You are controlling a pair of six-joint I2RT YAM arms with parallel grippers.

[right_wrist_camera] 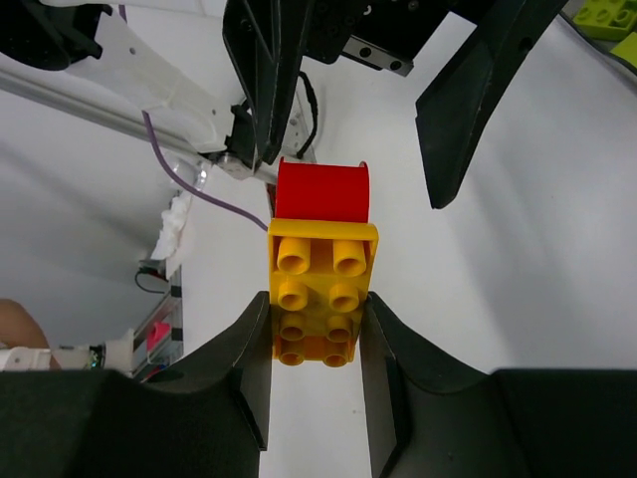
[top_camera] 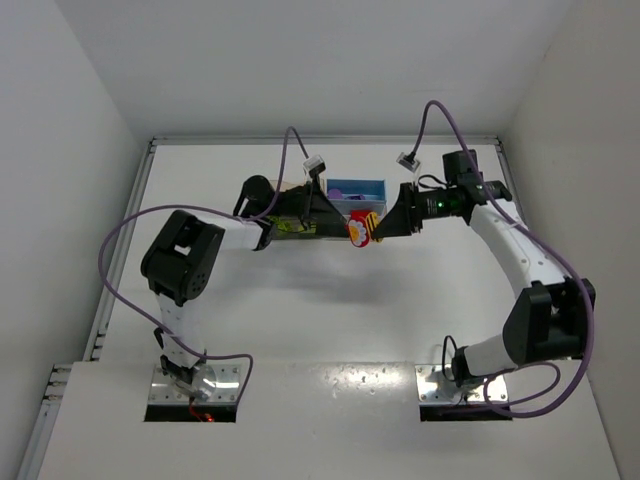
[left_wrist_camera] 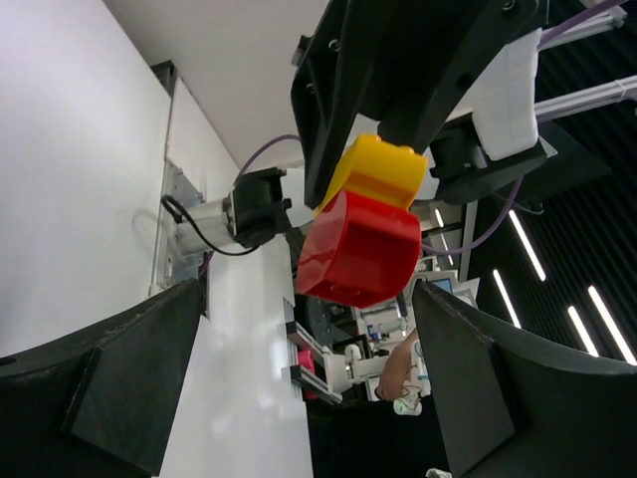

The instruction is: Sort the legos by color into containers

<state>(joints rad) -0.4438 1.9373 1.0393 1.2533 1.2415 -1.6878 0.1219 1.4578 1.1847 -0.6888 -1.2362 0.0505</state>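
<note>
A yellow lego [right_wrist_camera: 317, 289] with a red lego [right_wrist_camera: 321, 191] stuck to its far end hangs in the air, and my right gripper [right_wrist_camera: 317, 334] is shut on the yellow one. My left gripper [left_wrist_camera: 309, 388] is open and faces it. Its fingers [right_wrist_camera: 267, 90] flank the red lego [left_wrist_camera: 360, 249] without closing on it. From above, the joined pair [top_camera: 360, 228] sits between the left gripper [top_camera: 343, 220] and the right gripper [top_camera: 378, 228], just in front of the blue container [top_camera: 372, 186]. A purple lego [top_camera: 350, 196] lies in that container.
A second bin [top_camera: 290, 228] with yellow-green pieces is mostly hidden under my left arm. Green legos [right_wrist_camera: 605, 14] show at the top right corner of the right wrist view. White walls enclose the table on three sides.
</note>
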